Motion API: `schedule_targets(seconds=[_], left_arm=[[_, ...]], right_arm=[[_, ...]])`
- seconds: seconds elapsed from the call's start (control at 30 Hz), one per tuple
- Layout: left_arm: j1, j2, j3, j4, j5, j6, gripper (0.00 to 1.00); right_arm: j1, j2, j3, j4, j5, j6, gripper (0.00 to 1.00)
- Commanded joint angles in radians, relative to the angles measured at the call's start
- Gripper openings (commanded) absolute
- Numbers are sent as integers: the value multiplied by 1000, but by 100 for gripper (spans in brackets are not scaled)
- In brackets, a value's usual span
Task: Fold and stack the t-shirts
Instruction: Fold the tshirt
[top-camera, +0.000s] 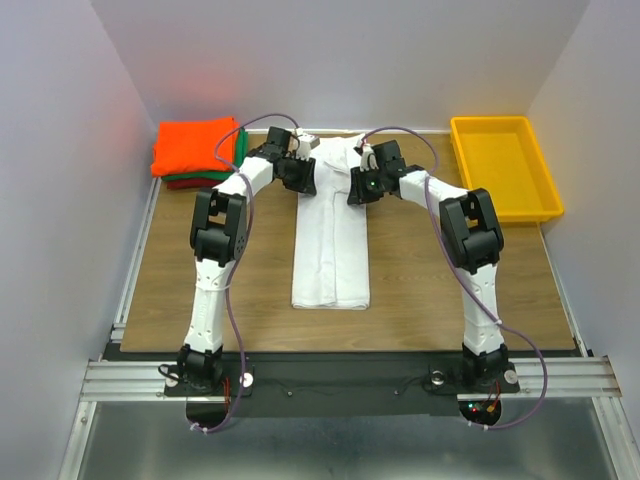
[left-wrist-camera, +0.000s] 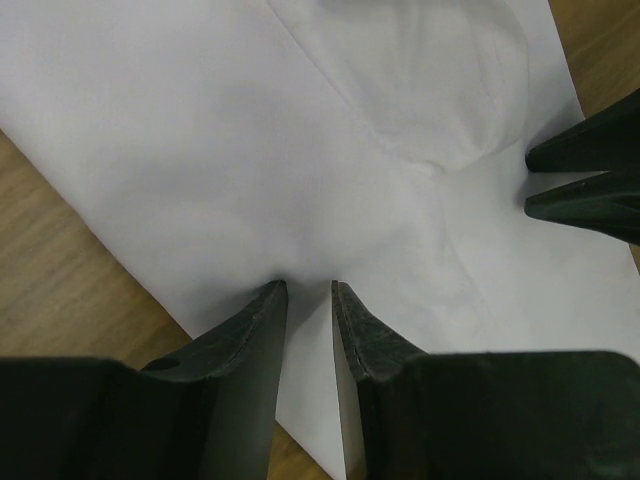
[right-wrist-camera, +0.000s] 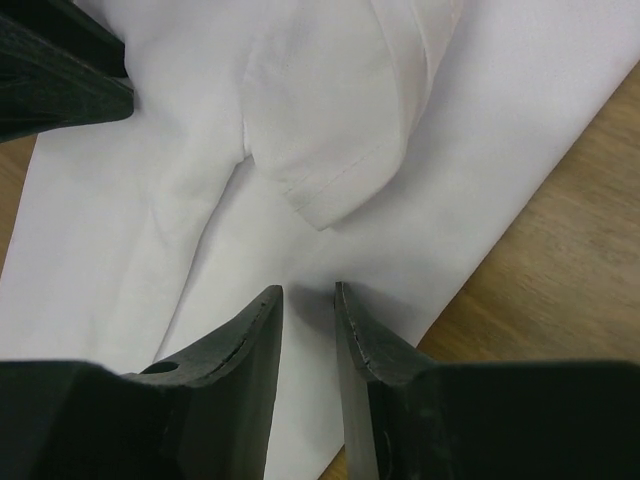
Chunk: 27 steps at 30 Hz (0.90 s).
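Observation:
The white t-shirt lies folded into a long narrow strip down the middle of the table. It fills the left wrist view and the right wrist view, where a folded sleeve shows. My left gripper rests its tips on the strip's far left part, jaws a narrow gap apart with flat cloth showing between them. My right gripper does the same on the far right part. A folded stack with the orange t-shirt on top of green and dark red ones sits at the back left.
A yellow plastic tray stands at the back right. The wooden table shows on both sides of the strip. White walls close in the left, right and back. The two grippers are close together, each one's fingers visible in the other's wrist view.

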Motion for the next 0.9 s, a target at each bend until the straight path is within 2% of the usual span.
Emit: schedule_targets(seconds=[0.0, 0.3, 0.5, 0.6, 0.63, 0.67, 0.7, 0.73, 0.77, 0.8, 0.87], left_arm=[[22, 53, 73, -13, -18, -15, 37], [31, 76, 160, 10, -1, -25, 38], [42, -3, 264, -24, -7, 14, 50], [42, -123, 274, -21, -25, 63, 64], [42, -158, 271, -22, -28, 77, 67], [42, -200, 252, -16, -34, 93, 75], [42, -287, 235, -13, -35, 113, 76], [40, -336, 213, -5, -36, 154, 82], [42, -390, 179, 25, -36, 172, 89], [42, -503, 95, 47, -39, 206, 91], [42, -623, -5, 126, -39, 231, 95]], right_arm=[[-17, 50, 55, 39, 60, 22, 34], [-32, 115, 181, 42, 63, 11, 34], [-32, 1, 174, 39, 21, 23, 42], [-32, -118, 152, 39, -47, 5, 63], [-32, -149, 146, 37, -64, -6, 66], [-32, -219, 128, 36, -90, -38, 70], [-32, -253, 117, 33, -99, -55, 73], [-31, -330, 105, 29, -110, -102, 82], [-31, -370, 65, 26, -127, -137, 85], [-31, -408, 43, 22, -134, -199, 87], [-31, -534, -12, 20, -154, -251, 89]])
